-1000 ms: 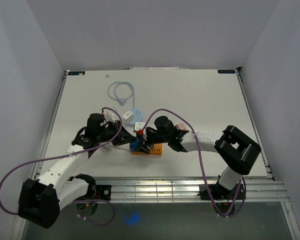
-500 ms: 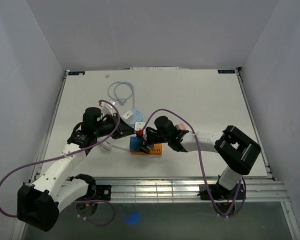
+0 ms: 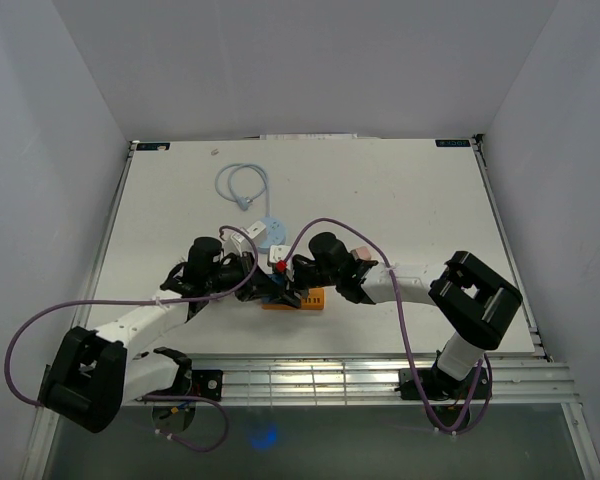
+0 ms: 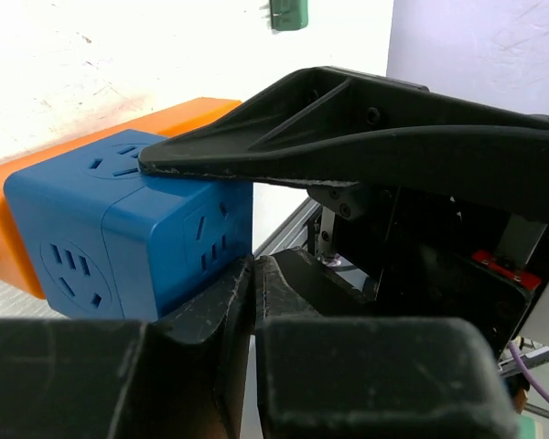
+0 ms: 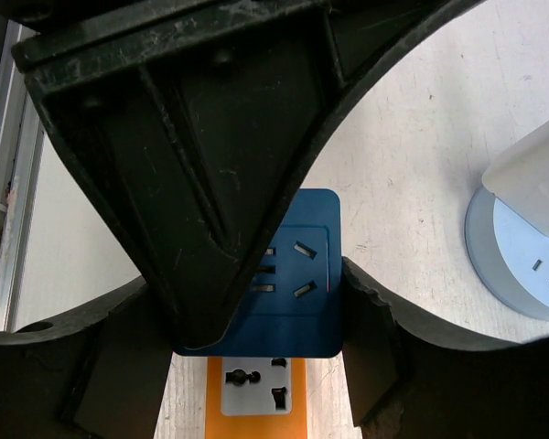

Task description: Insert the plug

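Blue plastic is what to watch: the blue cube plug (image 5: 297, 274) sits over the end of the orange power strip (image 5: 256, 416) on the table (image 3: 400, 190). Whether its pins are fully home I cannot tell. The right jaws are clamped on its two sides. The left jaws are shut together, their tips against the cube, but I cannot tell whether they press or merely touch. With both arms crowding one small block, uneven pressing could tilt it and jam the pins, or skid the strip sideways.
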Motion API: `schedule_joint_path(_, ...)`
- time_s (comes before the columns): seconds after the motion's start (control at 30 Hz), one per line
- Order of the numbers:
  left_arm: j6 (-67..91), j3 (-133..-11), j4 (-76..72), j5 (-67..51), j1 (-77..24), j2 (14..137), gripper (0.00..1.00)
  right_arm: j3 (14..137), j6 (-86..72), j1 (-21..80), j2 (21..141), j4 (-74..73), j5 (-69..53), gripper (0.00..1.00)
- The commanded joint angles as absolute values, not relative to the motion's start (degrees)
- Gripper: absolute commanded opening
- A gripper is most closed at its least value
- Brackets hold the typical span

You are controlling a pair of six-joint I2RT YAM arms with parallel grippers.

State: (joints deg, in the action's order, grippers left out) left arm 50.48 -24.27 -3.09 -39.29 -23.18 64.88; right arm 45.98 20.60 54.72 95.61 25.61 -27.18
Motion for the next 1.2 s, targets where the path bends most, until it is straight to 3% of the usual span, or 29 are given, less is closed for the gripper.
schedule_joint_path(0.0,48.08,-25.2,0.51,-32.17,-23.47,63.64,0.2,43.68,18.02,55.02,98.53,11.95,-26.98,0.08)
schedule_joint_path(0.23,44.21,-36.8,16.06,-27.86,-23.47,57.84,0.21,43.68,17.93,55.02,97.82,11.69,-26.9,0.08)
schedule_joint_path(0.47,44.21,-43.94,20.48,-27.86,-23.47,55.11,0.21,48.34,19.33,55.02,97.29,6.6,-26.28,0.08)
schedule_joint_path(0.6,43.86,-41.06,19.17,-27.42,-23.47,56.86,0.22,48.69,19.6,55.02,97.73,6.06,-26.28,0.08)
schedule_joint_path(0.8,46.32,-25.35,2.92,-30.15,-23.29,64.66,0.2,49.83,18.37,55.02,99.58,5.63,-26.45,0.08)
schedule_joint_path(0.93,47.1,-21.02,-4.64,-31.64,-23.12,70.22,0.18,50.8,17.93,55.02,100.37,4.49,-25.84,0.08)
schedule_joint_path(1.17,44.22,-26.61,7.89,-25.14,-23.2,60.04,0.19,51.24,17.76,55.02,100.37,4.22,-25.84,0.08)
